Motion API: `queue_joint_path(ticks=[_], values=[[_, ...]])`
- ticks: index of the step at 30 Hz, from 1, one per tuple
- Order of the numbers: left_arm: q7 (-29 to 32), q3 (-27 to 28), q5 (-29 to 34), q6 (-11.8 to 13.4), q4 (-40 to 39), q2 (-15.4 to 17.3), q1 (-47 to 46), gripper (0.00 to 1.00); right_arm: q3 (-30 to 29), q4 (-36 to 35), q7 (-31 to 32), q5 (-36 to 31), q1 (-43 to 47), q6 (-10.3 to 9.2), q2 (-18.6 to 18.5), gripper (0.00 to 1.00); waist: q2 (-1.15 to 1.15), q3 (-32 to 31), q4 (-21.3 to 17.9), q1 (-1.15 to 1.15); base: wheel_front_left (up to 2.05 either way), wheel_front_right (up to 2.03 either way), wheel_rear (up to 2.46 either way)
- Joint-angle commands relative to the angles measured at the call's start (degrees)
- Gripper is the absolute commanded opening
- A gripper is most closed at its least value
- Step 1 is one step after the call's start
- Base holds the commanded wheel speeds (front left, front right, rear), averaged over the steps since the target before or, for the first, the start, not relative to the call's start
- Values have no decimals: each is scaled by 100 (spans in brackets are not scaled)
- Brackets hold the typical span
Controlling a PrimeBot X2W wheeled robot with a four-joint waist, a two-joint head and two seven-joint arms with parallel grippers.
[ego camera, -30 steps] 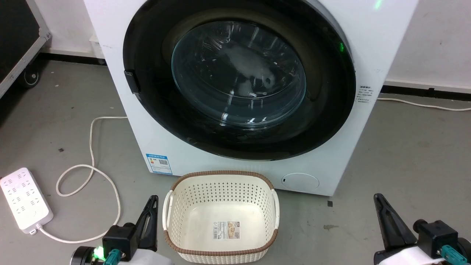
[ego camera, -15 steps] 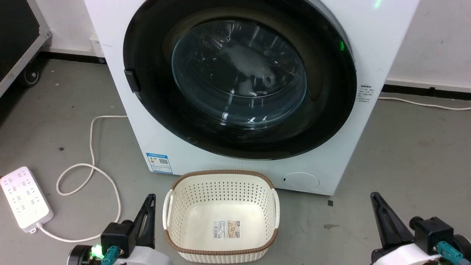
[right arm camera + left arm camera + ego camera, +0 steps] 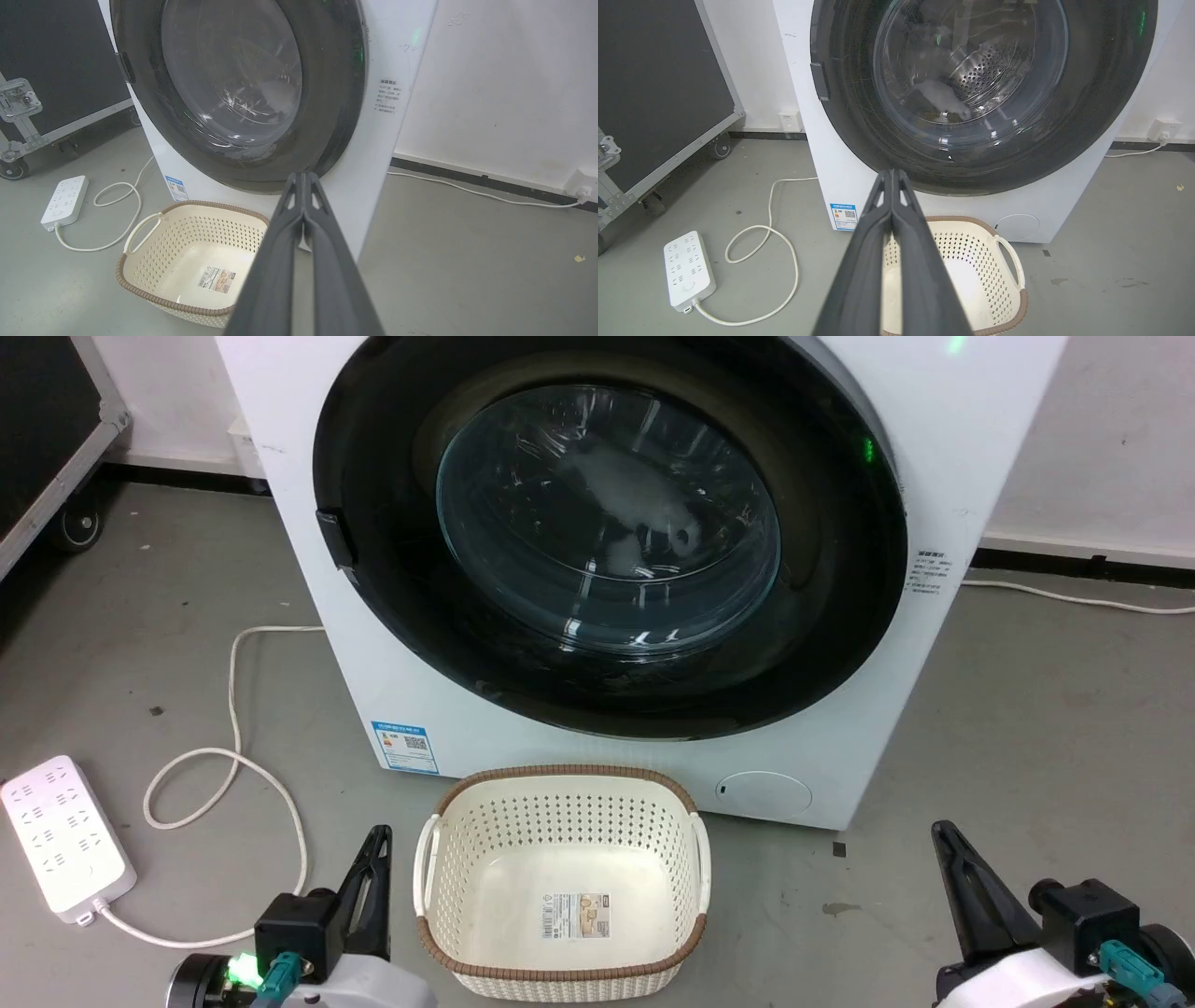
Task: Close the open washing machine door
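The washing machine door lies ahead, above you, its latch edge nearer your left gripper; it and the right gripper have fingers pressed together.

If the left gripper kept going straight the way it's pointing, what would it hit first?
Likely the lower black rim of the washing machine door, or the white washing machine front just under it; depth is unclear from the shut left gripper.
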Motion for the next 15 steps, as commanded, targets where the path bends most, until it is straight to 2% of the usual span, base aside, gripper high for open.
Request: queue_joint_path(ticks=[1, 15], values=[[18, 30, 38, 45, -42, -28, -99, 0, 14, -50, 38, -29, -104, -3, 16, 0, 0, 2, 1, 0, 0, 0, 0], [182, 97, 108, 65, -117, -49, -130, 0, 74, -104, 196, -65, -153, -3, 19, 0, 0, 21, 10, 0, 0, 0, 0]])
